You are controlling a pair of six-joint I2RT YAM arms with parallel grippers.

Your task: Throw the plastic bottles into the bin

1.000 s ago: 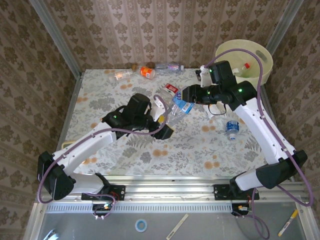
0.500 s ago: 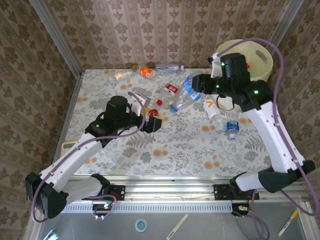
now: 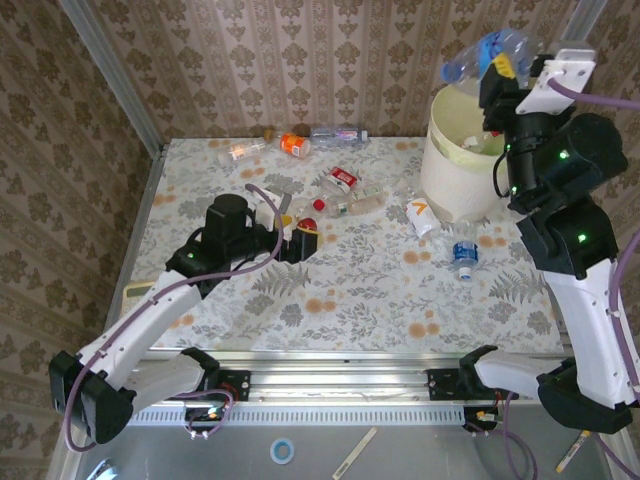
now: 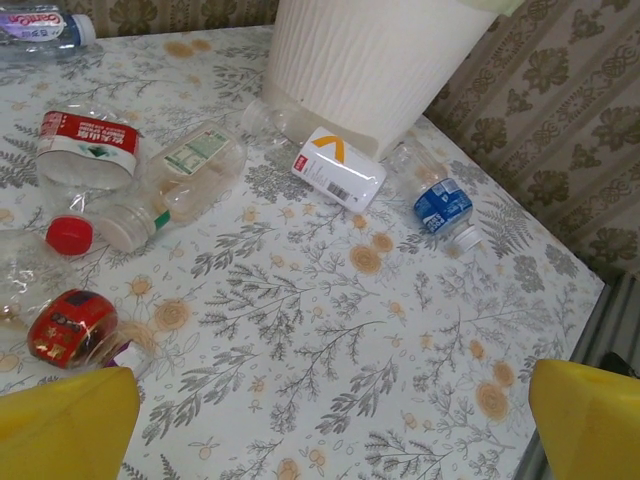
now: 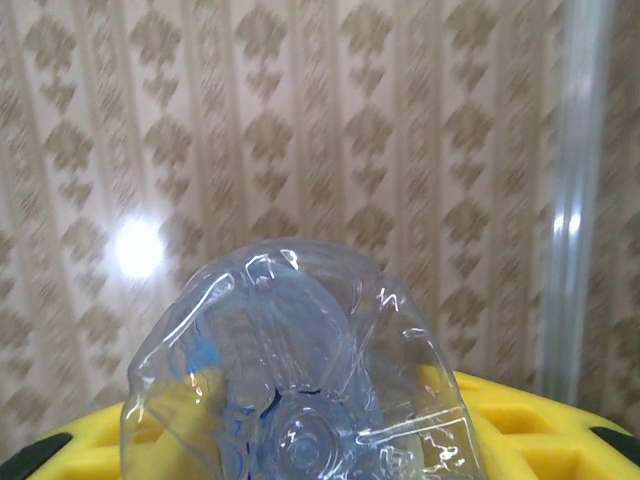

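Clear crushed bottle [image 3: 468,62] is hanging pinched in the right gripper [image 3: 497,62] high above the bin [image 3: 450,165], so it is needing centring over the mouth before the grip is loosening, while the left gripper [image 3: 297,243] is hovering wide open over loose bottles [image 3: 343,180] on the table [image 3: 380,290].
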